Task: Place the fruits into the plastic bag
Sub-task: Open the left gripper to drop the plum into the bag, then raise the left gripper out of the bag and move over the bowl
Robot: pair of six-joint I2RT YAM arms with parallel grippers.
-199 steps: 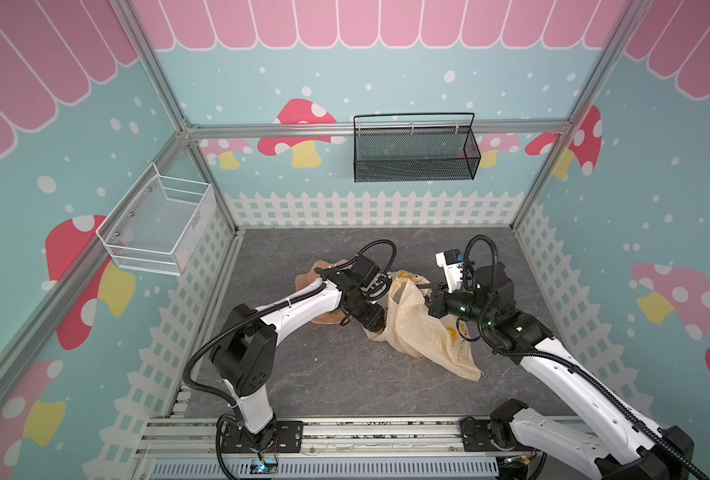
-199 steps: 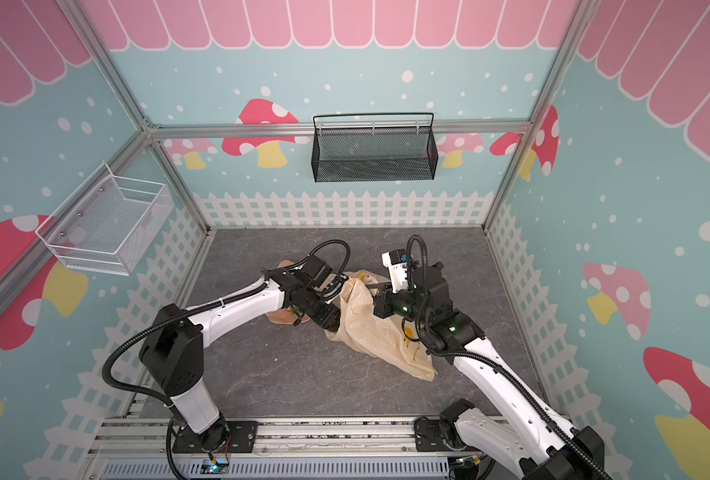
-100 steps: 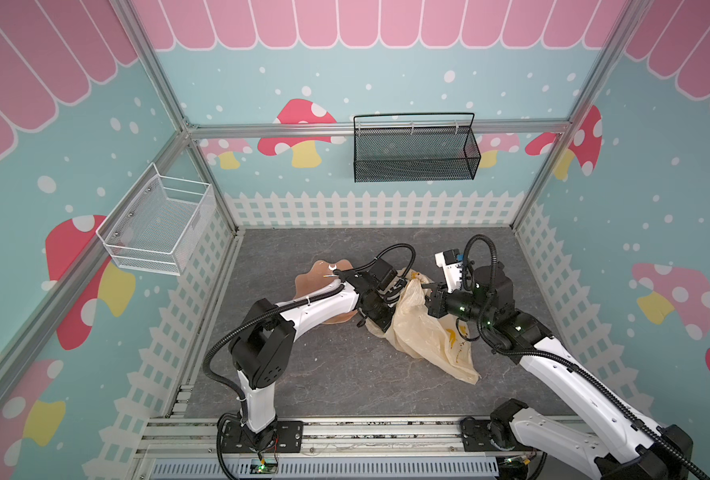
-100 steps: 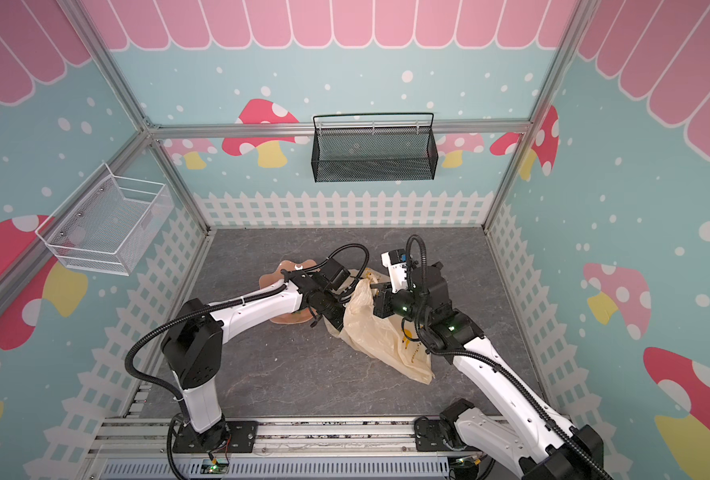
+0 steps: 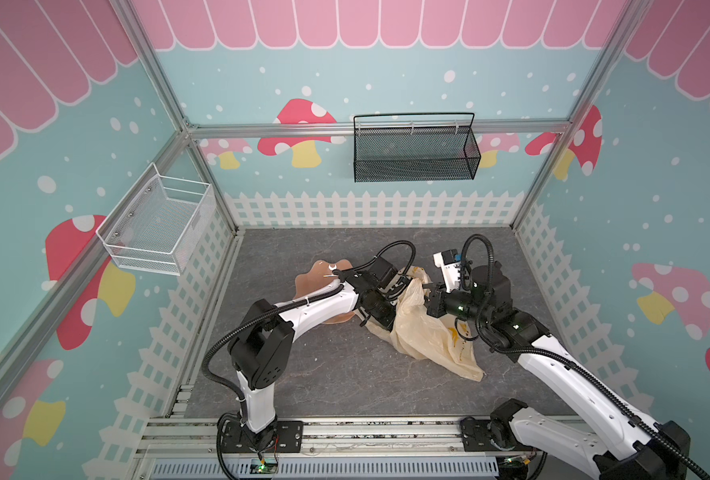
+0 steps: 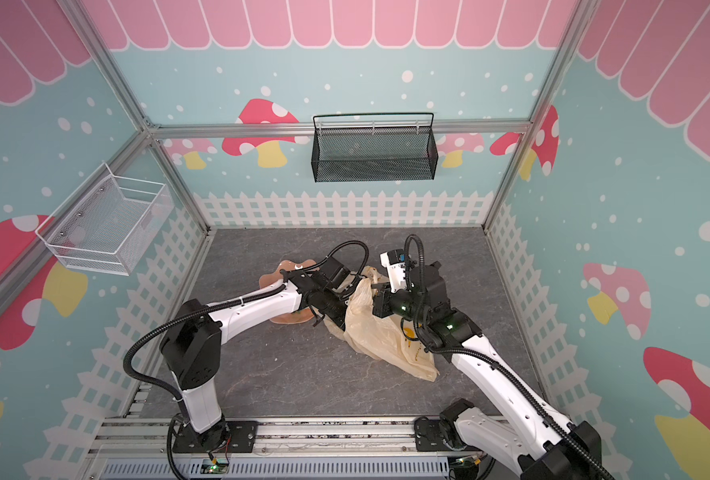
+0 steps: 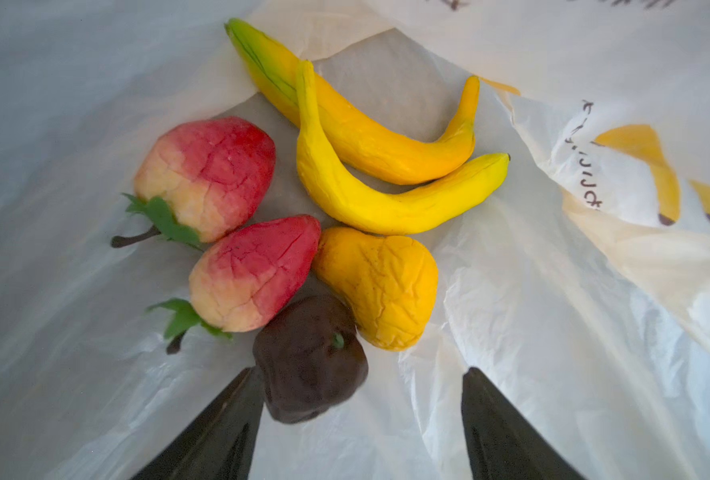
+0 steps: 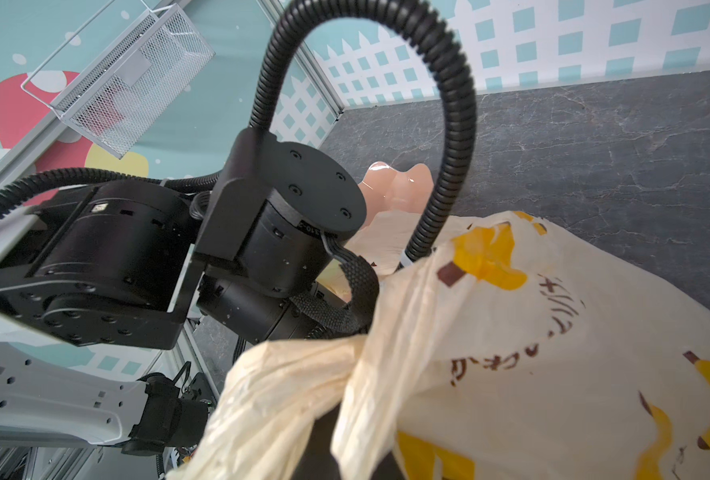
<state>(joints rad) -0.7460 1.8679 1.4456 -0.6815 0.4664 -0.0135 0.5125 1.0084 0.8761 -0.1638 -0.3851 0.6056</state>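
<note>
Toy fruits (image 7: 253, 274) lie clustered inside the thin, crinkly cream plastic bag printed with yellow bananas (image 5: 428, 336). It rests about mid-way across the grey stone-patterned worktop (image 5: 303, 374), its closed end trailing toward the front right corner. My left wrist view shows two curved yellow bananas (image 7: 386, 199), two red strawberries with green tops (image 7: 208, 174), a yellow-orange lump (image 7: 378, 286) and a dark brown rounded piece (image 7: 309, 357). My left fingers (image 7: 499, 424) are inside the bag's mouth, spread wide and gripping nothing. The dark piece touches one fingertip and stands clear of the other, and everything else lies straight ahead, deeper in, with the bananas crosswise to my reach. I judge the next move is closing my left fingers on a fruit and lifting it out of the bag. My right fingers (image 5: 431, 300) are pressed together on a gathered bunch of the bag's rim, holding the mouth up. Neither top view shows any fruit, only my left arm buried in the bag. A pink wavy-edged dish (image 5: 316, 274) toward the back left is mostly covered by that arm, so I cannot tell whether any fruit is left on it.
</note>
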